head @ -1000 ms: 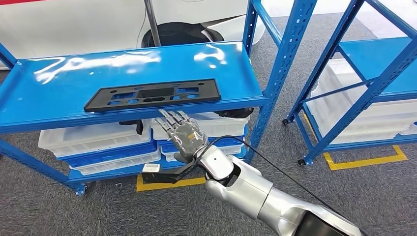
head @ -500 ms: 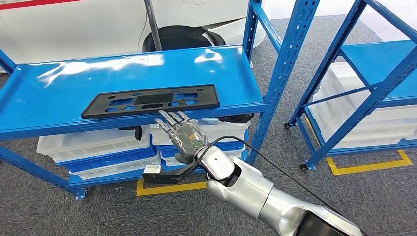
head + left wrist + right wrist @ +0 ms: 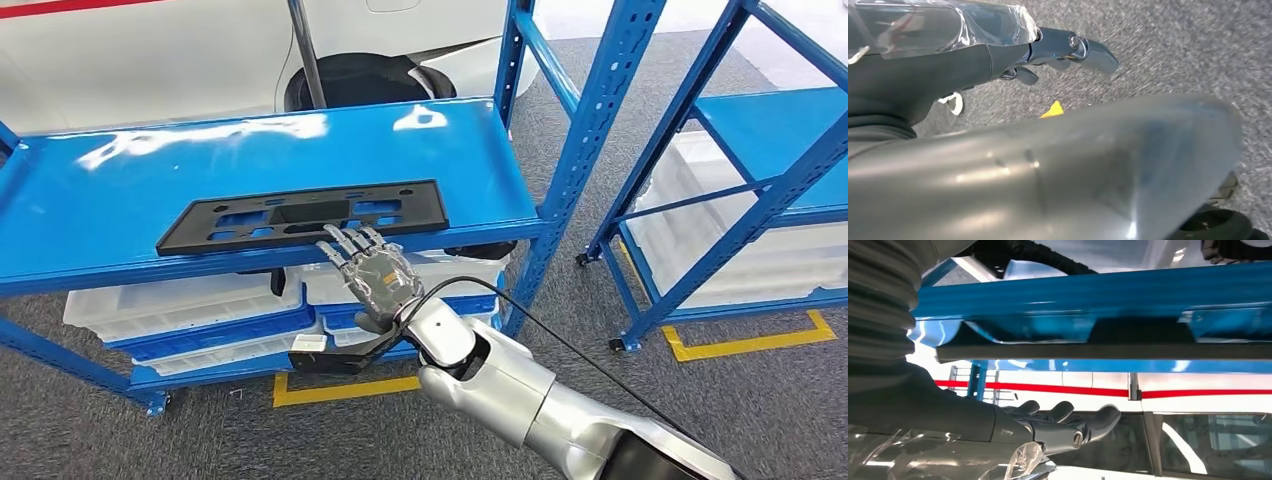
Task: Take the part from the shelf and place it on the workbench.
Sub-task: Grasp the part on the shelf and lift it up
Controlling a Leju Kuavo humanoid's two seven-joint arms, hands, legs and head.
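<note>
The part is a long flat black plate with cut-outs, lying near the front edge of the blue shelf. My right hand reaches up toward it with fingers stretched and apart, its fingertips just below the shelf's front lip and holding nothing. In the right wrist view the part shows edge-on as a dark strip along the shelf, with a gap between it and my right hand. My left hand hangs over the grey floor, holding nothing.
White bins fill the lower tier under the shelf. A blue upright stands right of my hand, and a second blue rack with white bins stands beyond it. A white car's wheel is behind. Yellow tape marks the carpet.
The whole picture has shifted a little, so the camera moved. My right hand's fingertips are now closer to the shelf's front lip and the part's edge.
</note>
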